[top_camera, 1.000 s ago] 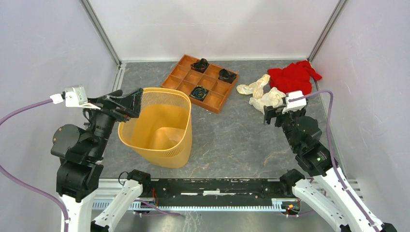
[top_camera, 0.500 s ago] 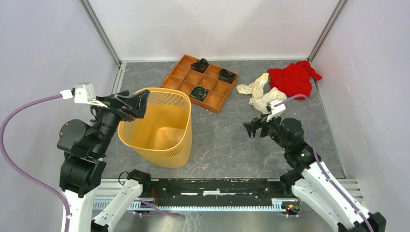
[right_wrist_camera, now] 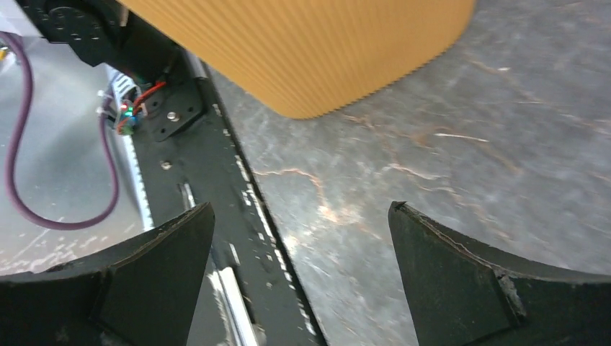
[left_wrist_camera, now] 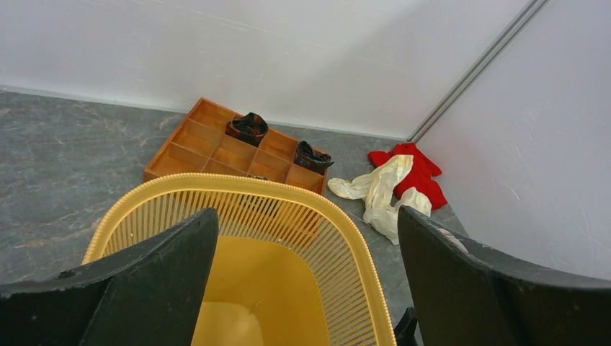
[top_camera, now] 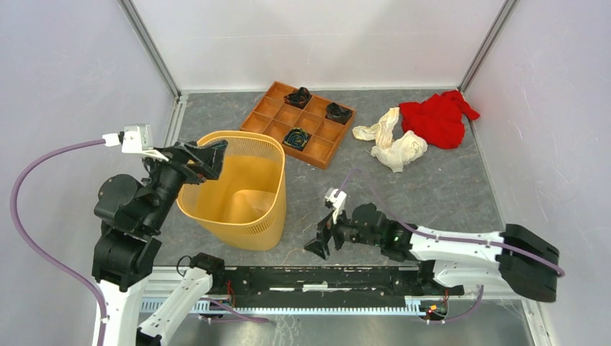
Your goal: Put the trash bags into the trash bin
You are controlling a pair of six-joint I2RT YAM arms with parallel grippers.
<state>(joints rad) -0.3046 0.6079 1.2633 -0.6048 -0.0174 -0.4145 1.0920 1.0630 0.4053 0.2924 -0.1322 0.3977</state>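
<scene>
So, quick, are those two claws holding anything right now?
Left gripper: open, empty, at the trash bin rim.
Right gripper: open, empty, low over the table.

Light was bright and even, from above; the trash bin (top_camera: 263,229) threw only a faint, soft shadow on the desk (top_camera: 403,194) beside its base. The overhead view was sharp. In the right wrist view the black rail (right_wrist_camera: 209,166) below the bin was blurred.
</scene>
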